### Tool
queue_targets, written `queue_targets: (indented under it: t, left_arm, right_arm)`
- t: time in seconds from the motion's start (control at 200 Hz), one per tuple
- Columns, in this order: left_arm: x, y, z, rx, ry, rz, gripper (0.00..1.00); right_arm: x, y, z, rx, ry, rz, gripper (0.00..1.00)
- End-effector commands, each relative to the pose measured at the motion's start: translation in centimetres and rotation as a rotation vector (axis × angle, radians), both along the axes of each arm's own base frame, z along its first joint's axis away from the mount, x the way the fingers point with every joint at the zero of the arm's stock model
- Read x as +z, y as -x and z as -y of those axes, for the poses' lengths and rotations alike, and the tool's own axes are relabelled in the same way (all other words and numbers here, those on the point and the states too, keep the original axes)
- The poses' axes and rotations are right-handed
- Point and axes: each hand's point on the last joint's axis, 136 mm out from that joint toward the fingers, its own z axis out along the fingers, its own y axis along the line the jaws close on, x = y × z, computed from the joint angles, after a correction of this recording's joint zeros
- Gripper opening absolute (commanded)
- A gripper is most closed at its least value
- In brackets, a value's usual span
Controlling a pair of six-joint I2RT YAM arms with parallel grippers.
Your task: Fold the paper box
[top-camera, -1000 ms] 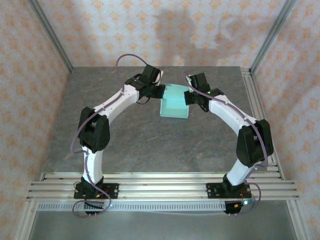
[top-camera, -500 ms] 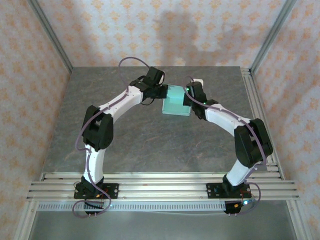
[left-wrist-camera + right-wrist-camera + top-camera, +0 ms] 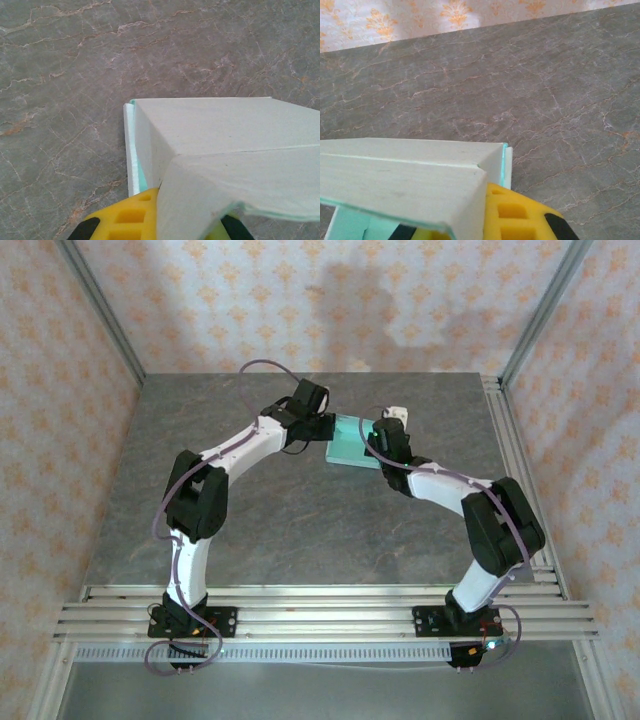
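Observation:
The paper box [image 3: 350, 439] is pale mint-green card, held between both grippers over the far middle of the table. My left gripper [image 3: 322, 427] is shut on its left end. In the left wrist view a folded flap of the box [image 3: 225, 150] runs down between the yellow fingers [image 3: 125, 220], and my left gripper [image 3: 185, 227] pinches it. My right gripper [image 3: 379, 441] is shut on the right end. In the right wrist view the box's wall [image 3: 405, 172] lies over one yellow finger [image 3: 520, 215] of my right gripper [image 3: 465, 227].
The grey marbled tabletop [image 3: 300, 520] spreads in front of the box. Aluminium rails [image 3: 320, 605] run along the near edge, and another rail [image 3: 510, 440] runs down the right side. Patterned walls [image 3: 60, 420] close in the left, back and right.
Both grippers have kept hold of the box. The right wrist has dropped and swung in towards the box, the left has shifted slightly right, and the box now looks flatter and lower.

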Motion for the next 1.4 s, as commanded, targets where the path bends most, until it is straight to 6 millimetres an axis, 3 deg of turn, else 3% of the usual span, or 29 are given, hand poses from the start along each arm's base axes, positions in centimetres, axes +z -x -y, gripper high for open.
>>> queue_targets:
  t: [0.0,0.325,0.571,0.731,0.791,0.876,0.896,1.196,1.396]
  left_arm:
    - [-0.7,1.0,0.7,-0.002,0.020,-0.013,0.00]
    - [-1.5,1.6,0.7,0.003,0.026,-0.012,0.00]
    - [0.3,1.8,-0.1,-0.016,-0.027,0.023,0.00]
    - [2.6,2.3,-1.1,-0.047,-0.089,0.059,0.19]
    - [3.3,2.6,-1.3,-0.054,-0.103,0.058,0.35]
    - [3.4,3.0,-1.8,-0.055,-0.121,0.050,0.44]
    - [4.8,3.3,-1.9,-0.058,-0.108,0.072,0.48]
    - [6.9,5.5,-2.6,-0.109,-0.100,0.056,0.72]
    - [8.1,6.5,-3.4,-0.122,-0.074,0.060,0.80]
  right_arm:
    - [4.9,-0.5,-1.6,0.020,-0.089,0.196,0.00]
    - [4.2,0.2,-2.3,0.047,-0.082,0.239,0.00]
    - [4.9,0.5,-2.3,0.068,-0.048,0.205,0.00]
    - [4.9,0.5,-2.4,0.104,-0.022,0.139,0.00]
    - [4.8,0.5,-2.3,0.112,-0.026,0.107,0.00]
    - [4.5,0.4,-2.0,0.122,-0.034,0.072,0.00]
    - [4.5,0.4,-1.9,0.124,-0.037,0.064,0.00]
    - [4.1,0.5,0.0,0.160,0.017,-0.127,0.00]
    - [3.3,2.0,0.0,0.300,0.102,-0.308,0.00]
